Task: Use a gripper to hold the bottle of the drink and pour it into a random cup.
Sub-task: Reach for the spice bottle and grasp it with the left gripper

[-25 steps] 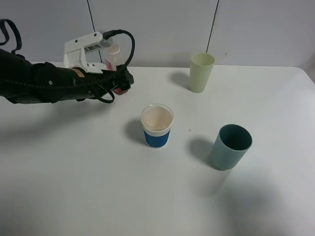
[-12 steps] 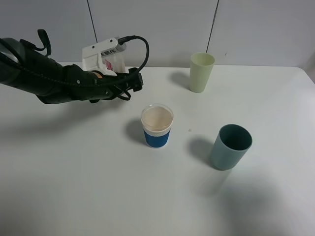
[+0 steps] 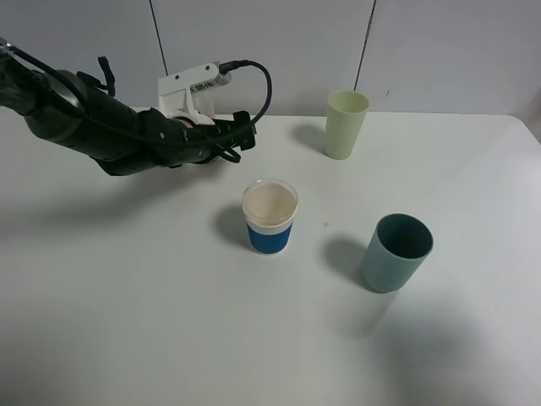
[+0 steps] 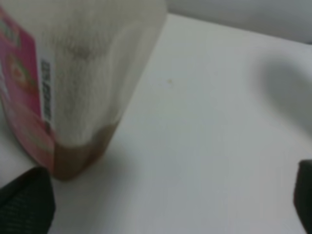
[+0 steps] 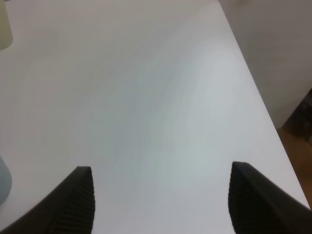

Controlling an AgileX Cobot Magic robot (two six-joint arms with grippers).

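In the left wrist view the bottle (image 4: pixel 83 73), clear with a pink-and-white label, stands on the table. A little brown drink (image 4: pixel 73 161) lies at its bottom. My left gripper (image 4: pixel 163 200) is open, its jaws wide apart, and the bottle stands ahead of one fingertip (image 4: pixel 24 204). In the exterior view the left gripper (image 3: pixel 241 131) is at the back left, and the arm and white bracket hide the bottle. The white-and-blue cup (image 3: pixel 270 216) stands mid-table, pale inside. My right gripper (image 5: pixel 161 204) is open and empty over bare table.
A tall pale green cup (image 3: pixel 346 124) stands at the back, right of the left gripper. A teal cup (image 3: pixel 396 252) stands right of the white-and-blue cup. The table's right edge (image 5: pixel 253 92) runs near the right gripper. A grey wall stands behind the table.
My left arm has moved right along the back of the table. The bottle, which showed beside the white bracket before, is now hidden behind it. The cups have not moved.
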